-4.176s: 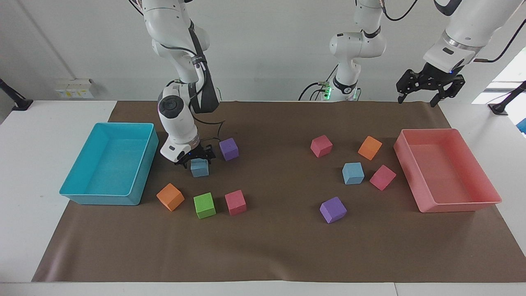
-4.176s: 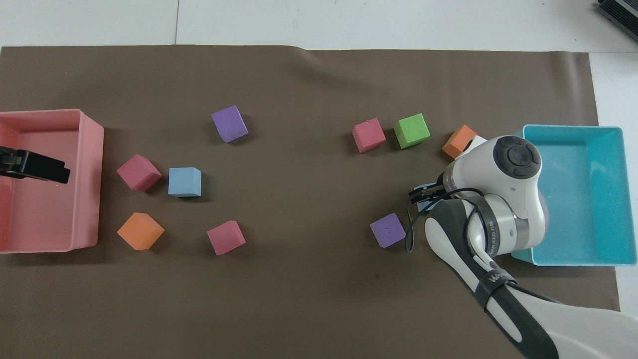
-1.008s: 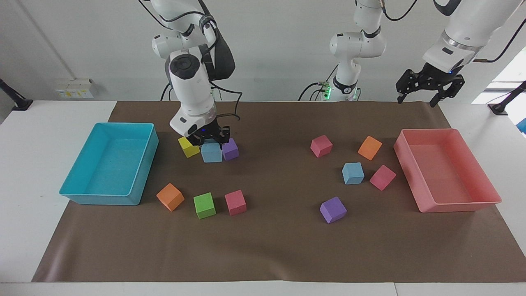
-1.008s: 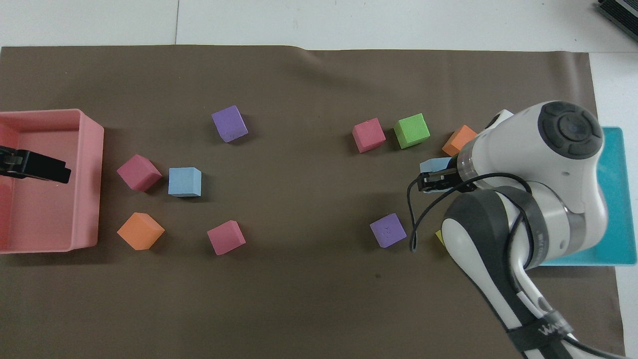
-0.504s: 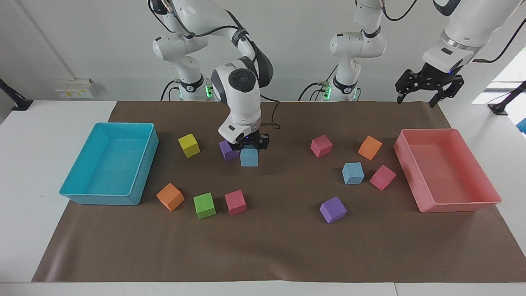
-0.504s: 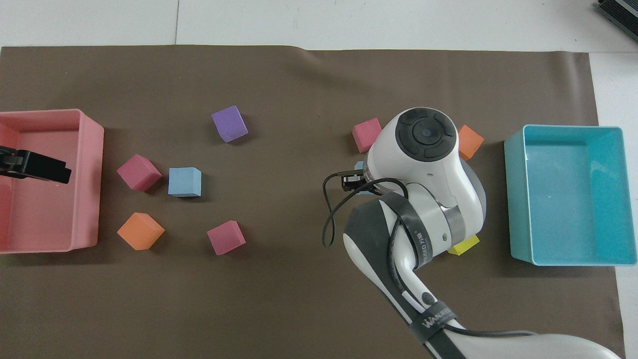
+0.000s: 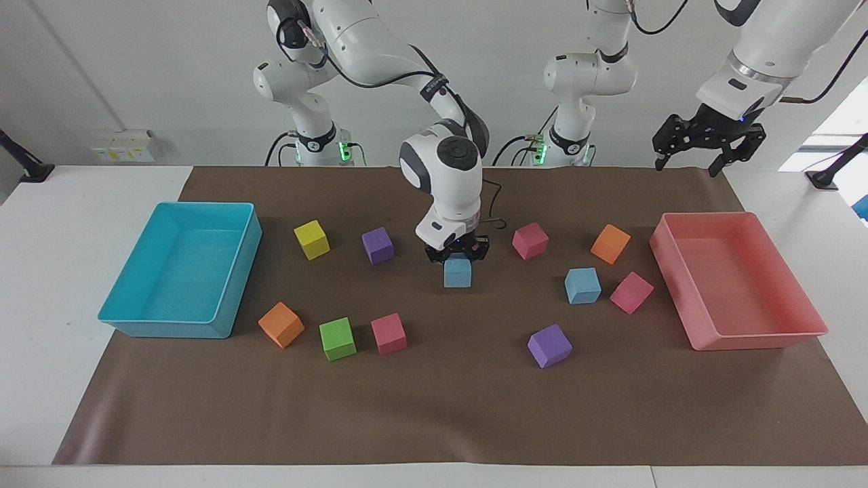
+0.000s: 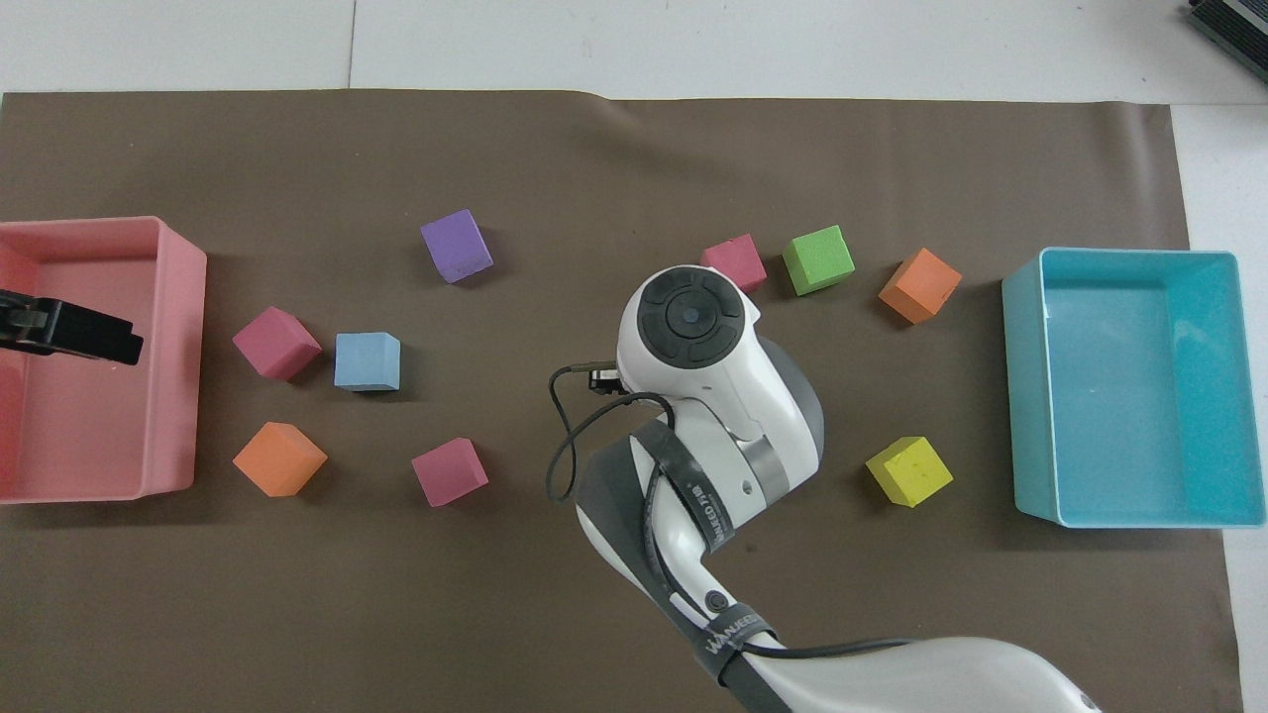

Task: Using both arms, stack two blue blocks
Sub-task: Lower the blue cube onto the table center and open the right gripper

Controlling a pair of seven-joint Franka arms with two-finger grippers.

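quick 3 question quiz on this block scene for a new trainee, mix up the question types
1. True or false: the right hand grips a blue block.
2. What colour is the cube lying closest beside the other blue block? A) green B) pink C) yellow
3. Which hand is open and holds nothing?

Key: 1 true. 2 B. 3 the left hand, waiting up at its own end of the table.
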